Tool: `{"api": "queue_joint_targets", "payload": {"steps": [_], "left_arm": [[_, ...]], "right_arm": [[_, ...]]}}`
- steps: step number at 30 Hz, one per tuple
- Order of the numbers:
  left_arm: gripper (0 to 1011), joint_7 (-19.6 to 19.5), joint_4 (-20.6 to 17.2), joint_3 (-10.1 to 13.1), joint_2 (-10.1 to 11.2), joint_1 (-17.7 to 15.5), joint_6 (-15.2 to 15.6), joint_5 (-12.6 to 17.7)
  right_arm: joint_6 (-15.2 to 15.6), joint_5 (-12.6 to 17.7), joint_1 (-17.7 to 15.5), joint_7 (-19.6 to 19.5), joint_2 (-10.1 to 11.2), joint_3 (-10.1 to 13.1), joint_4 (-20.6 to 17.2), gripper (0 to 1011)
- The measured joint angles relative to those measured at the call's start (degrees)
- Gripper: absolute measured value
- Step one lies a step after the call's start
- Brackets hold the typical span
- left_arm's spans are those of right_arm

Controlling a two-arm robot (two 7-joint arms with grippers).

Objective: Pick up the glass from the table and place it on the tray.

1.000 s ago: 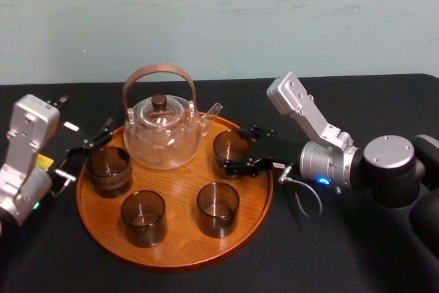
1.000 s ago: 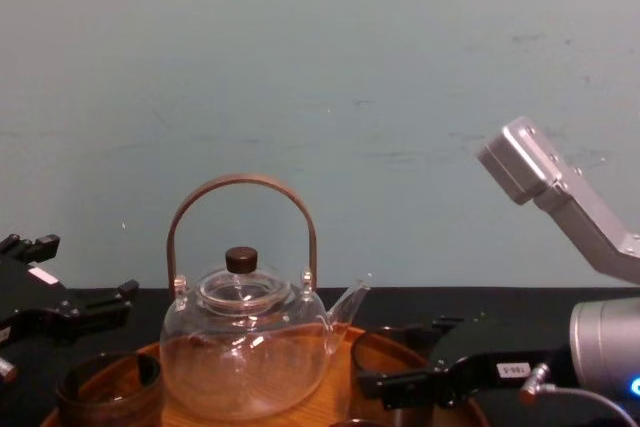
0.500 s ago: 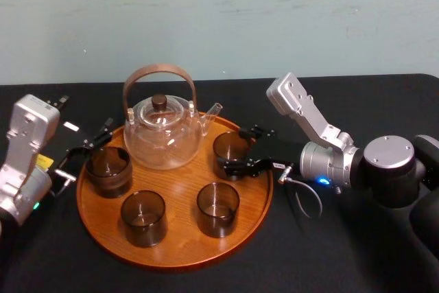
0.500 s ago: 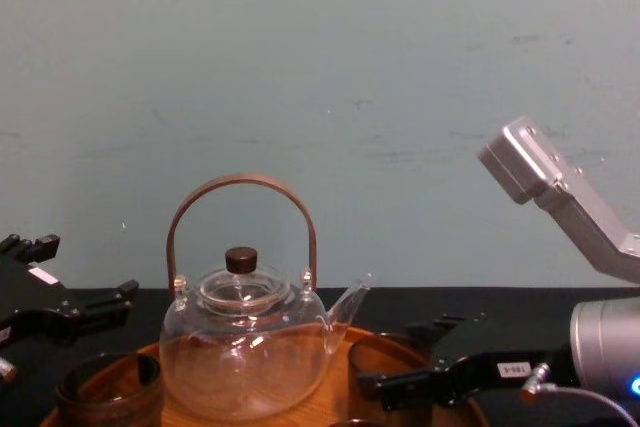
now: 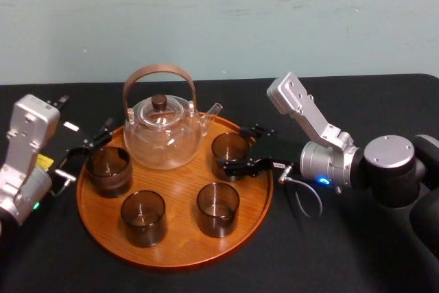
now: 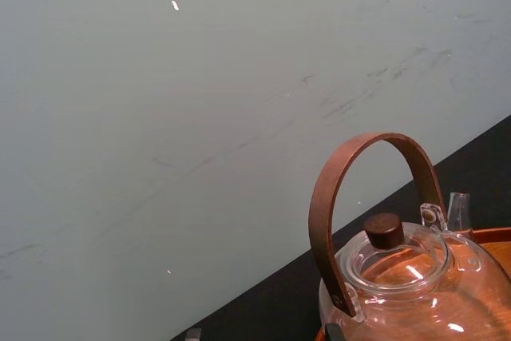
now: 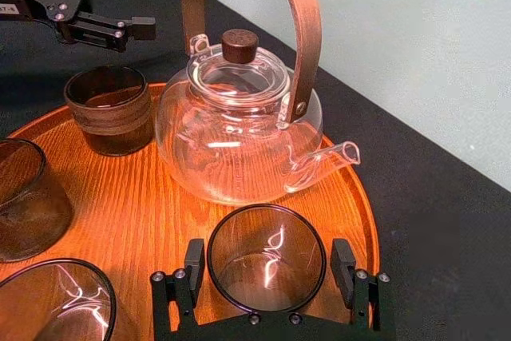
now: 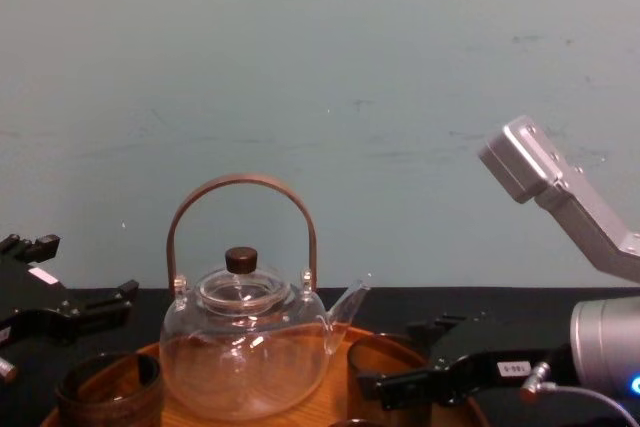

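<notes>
Straddling glass [image 7: 267, 271], right gripper [image 7: 268, 255] fingers, tray [image 7: 144, 193] cropped

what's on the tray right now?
A clear teapot and four brown glasses. The open right hand straddles the glass by the spout; the left hand sits at the tray's left rim. The wood beneath each is covered.

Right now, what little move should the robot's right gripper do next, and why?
Probably slide the right gripper straight back from the glass. The glass already stands on the tray beside the teapot, and the gripper is open around it. The left gripper hovers by the tray's left edge.
</notes>
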Motion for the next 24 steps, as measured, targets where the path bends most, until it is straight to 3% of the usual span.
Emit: {"api": "queue_joint_targets", "payload": {"steps": [9,16,24], "left_arm": [[1001,0.0,0.0,0.0,0.0,0.0,0.0,0.0],[1001,0.0,0.0,0.0,0.0,0.0,0.0,0.0],[1001,0.0,0.0,0.0,0.0,0.0,0.0,0.0]], "right_arm": [[0.1,0.6,-0.3,0.5,0.4,0.5,-0.6,1002],[0.5,2.2,-2.3,1.5,2.6,1.9,-3.9,1002],[0.6,4.3,-5.9,1.6,6.6,3.9,-9.6,1002]]}}
